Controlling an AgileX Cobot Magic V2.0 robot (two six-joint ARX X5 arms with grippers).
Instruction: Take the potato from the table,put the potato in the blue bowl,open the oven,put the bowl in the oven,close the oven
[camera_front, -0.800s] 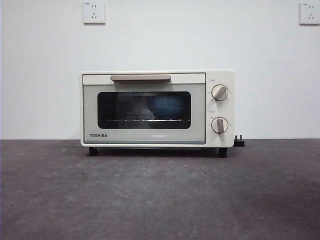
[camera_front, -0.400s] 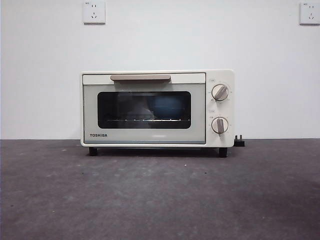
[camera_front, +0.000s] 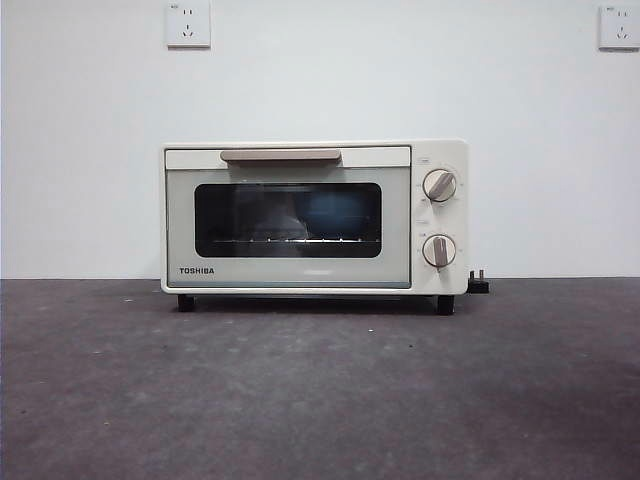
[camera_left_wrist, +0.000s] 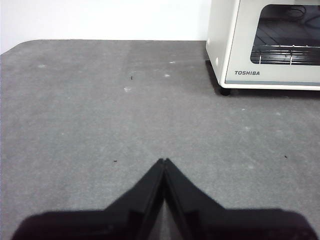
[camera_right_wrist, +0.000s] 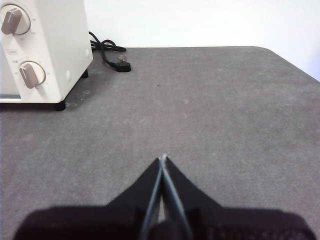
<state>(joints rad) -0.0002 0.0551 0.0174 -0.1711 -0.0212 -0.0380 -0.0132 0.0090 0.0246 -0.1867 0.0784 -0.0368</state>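
The cream-white Toshiba toaster oven (camera_front: 315, 217) stands on the dark grey desk (camera_front: 320, 390) against a white wall, its door shut and the beige bar handle (camera_front: 281, 155) lying level along the door's top edge. Two round knobs (camera_front: 439, 185) sit one above the other on the panel beside the door. Through the dark glass window (camera_front: 288, 220) a blue shape, most likely the blue bowl (camera_front: 338, 215), rests on the wire rack (camera_front: 290, 240) toward the knob side; the glass is too dim to make out the potato. A black power cord with its plug (camera_right_wrist: 121, 65) lies loose on the desk behind the oven's knob-side corner. Two white wall sockets (camera_front: 188, 24) are mounted high on the wall, one to each side.

Neither arm shows in the front view. The left gripper (camera_left_wrist: 164, 161) hangs above bare desk, well apart from the oven's corner that carries the Toshiba lettering, its two black fingers pressed together to a point with nothing between them. The right gripper (camera_right_wrist: 163, 158) hangs likewise over bare desk, well apart from the oven's knob side, its fingers also pressed together and holding nothing.
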